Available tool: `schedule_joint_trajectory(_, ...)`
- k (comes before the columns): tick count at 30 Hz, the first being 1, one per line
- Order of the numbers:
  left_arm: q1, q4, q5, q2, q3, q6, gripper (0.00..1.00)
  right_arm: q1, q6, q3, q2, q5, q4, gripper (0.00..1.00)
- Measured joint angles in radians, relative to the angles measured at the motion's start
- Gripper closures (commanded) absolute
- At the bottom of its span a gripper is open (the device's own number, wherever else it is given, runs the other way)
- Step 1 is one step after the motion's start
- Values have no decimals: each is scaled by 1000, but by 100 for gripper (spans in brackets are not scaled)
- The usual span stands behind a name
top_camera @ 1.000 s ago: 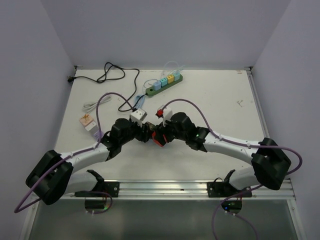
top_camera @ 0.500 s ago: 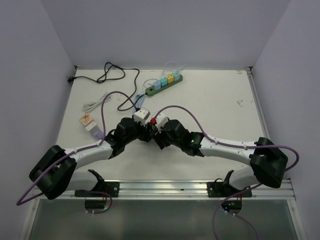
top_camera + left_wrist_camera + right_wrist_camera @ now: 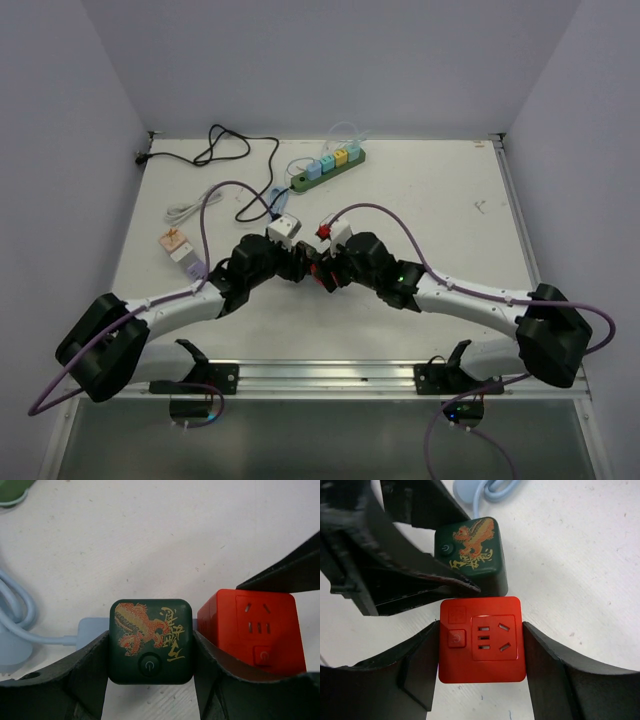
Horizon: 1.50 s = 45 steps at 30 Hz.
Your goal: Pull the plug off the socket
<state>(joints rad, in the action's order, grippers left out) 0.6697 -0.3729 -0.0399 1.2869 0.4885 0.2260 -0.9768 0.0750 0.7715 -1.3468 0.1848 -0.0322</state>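
The long green power strip (image 3: 330,168) lies at the table's back with several pastel cube plugs in it and a black cord (image 3: 215,150); its end shows in the left wrist view (image 3: 11,492). Both grippers are at mid-table, far from it. My left gripper (image 3: 151,645) is shut on a dark green cube socket (image 3: 151,640) printed with a gold dragon. My right gripper (image 3: 481,640) is shut on a red cube socket (image 3: 482,640). The two cubes sit side by side, with a left finger (image 3: 435,587) between them. In the top view the two grippers (image 3: 310,268) meet and hide most of both cubes.
A light blue piece (image 3: 90,630) with a light blue cord (image 3: 22,615) shows behind the green cube. An orange and white cube (image 3: 178,246) with a white cord lies at the left. Purple arm cables loop above both wrists.
The right arm moved slightly left toward the left gripper and then back to the right a little. The left arm barely moved.
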Motion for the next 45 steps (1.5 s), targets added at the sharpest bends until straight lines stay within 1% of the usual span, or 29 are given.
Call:
schedule_joint_trajectory(2, 0, -31, 11, -43, -24, 0, 100, 68, 41, -6, 27, -106, -21, 91)
schedule_joint_trajectory(5, 0, -64, 34, -121, -63, 0, 100, 114, 85, -5, 46, -206, -43, 91)
schedule_joint_trajectory(9, 0, -67, 43, -152, -88, 1, 100, 122, 101, -3, 43, -256, -45, 91)
schedule_joint_trajectory(12, 0, -67, 43, -151, -89, 1, 100, 114, 88, -3, 42, -252, -44, 90)
schedule_joint_trajectory(14, 0, -65, 43, -147, -89, 1, 100, 64, 60, -3, 43, -188, -42, 91)
schedule_joint_trajectory(18, 0, -51, 24, -136, -89, 10, 100, -67, -26, -5, 43, -8, -16, 89)
schedule_joint_trajectory(21, 0, -52, 8, -128, -88, 18, 100, -121, -70, -5, 42, 91, -4, 88)
schedule_joint_trajectory(25, 1, -50, -8, -120, -87, 18, 100, -161, -101, -5, 33, 163, 3, 88)
schedule_joint_trajectory(30, 1, -50, -9, -119, -87, 18, 100, -153, -92, -5, 32, 172, 2, 89)
schedule_joint_trajectory(32, 1, -49, -2, -121, -87, 18, 100, -116, -63, -6, 34, 120, 1, 89)
schedule_joint_trajectory(36, 1, -56, 20, -141, -90, 17, 100, 26, 24, -14, 61, -82, -17, 89)
schedule_joint_trajectory(38, 1, -64, 27, -165, -94, 17, 100, 64, 55, -14, 73, -151, -24, 88)
schedule_joint_trajectory(41, 1, -69, 39, -200, -110, 15, 100, 85, 80, -7, 75, -207, -24, 88)
schedule_joint_trajectory(45, 1, -68, 39, -210, -122, 16, 100, 88, 84, -7, 68, -233, -21, 86)
